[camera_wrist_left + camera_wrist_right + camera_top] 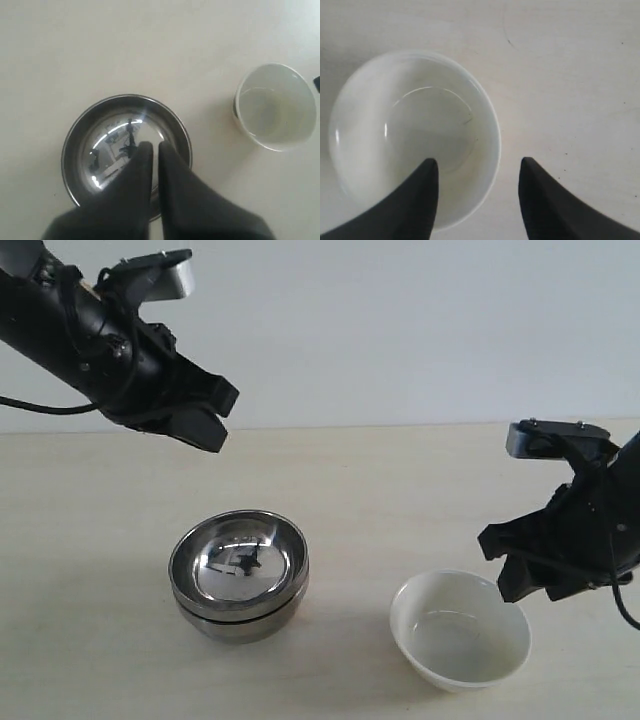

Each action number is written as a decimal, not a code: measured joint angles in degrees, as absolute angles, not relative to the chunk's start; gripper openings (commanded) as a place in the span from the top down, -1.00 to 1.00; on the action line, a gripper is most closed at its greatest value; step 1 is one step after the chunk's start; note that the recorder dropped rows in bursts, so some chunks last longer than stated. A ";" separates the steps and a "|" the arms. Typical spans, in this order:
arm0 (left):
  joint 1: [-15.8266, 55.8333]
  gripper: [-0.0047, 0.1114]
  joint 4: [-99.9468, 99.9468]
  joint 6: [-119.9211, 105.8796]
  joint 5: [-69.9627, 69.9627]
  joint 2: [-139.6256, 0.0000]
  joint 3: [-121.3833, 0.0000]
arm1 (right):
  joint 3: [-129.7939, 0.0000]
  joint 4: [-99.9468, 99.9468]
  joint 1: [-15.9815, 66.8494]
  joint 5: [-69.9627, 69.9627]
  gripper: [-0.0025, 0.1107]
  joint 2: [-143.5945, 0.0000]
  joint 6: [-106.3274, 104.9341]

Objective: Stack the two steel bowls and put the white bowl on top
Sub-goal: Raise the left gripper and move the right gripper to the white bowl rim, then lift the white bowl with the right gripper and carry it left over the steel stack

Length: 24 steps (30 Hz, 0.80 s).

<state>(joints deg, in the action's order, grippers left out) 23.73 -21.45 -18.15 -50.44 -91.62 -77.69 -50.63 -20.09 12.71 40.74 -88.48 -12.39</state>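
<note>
Beyond where stacked steel bowls (pixel 238 575) rest, beige tabletop (pixel 400 480) meets white wall (pixel 400 330).

Two steel bowls (pixel 238 565), one white bowl (pixel 460 635), two arms (pixel 90 340)

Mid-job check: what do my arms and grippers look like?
The left arm and right arm are matte black. The left gripper and right gripper have smooth black fingers tapering to points. A silver-grey camera block sits on each wrist, and a thin black cable trails from the left arm. No markings show.
</note>
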 measured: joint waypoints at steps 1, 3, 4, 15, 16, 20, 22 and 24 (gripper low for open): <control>23.73 0.85 -21.45 -18.15 -50.62 -90.89 -77.69 | -50.36 -20.09 12.71 40.22 0.17 -89.02 -12.29; 23.73 0.85 -21.45 -18.15 -50.98 -88.88 -77.69 | -49.69 -20.09 12.71 39.09 0.17 -90.67 -12.16; 23.73 0.85 -21.45 -18.15 -51.31 -88.01 -77.69 | -49.59 -20.21 12.71 38.45 0.17 -91.68 -12.05; 23.73 0.85 -21.45 -18.15 -51.70 -85.52 -77.69 | -49.37 -21.98 12.71 34.80 0.35 -97.89 -12.09; 23.73 0.85 -21.45 -18.15 -51.70 -85.52 -77.69 | -49.37 -21.98 12.71 34.55 0.52 -98.23 -12.05; 23.73 0.85 -21.45 -18.15 -51.59 -85.34 -77.69 | -49.23 -22.08 12.71 34.17 0.95 -98.86 -13.07; 23.73 0.85 -21.45 -18.15 -51.47 -85.34 -77.69 | -49.23 -22.45 12.71 34.17 0.96 -98.86 -13.71; 23.73 0.85 -21.45 -18.15 -51.47 -85.34 -77.69 | -49.23 -22.68 12.71 34.17 0.96 -98.86 -14.31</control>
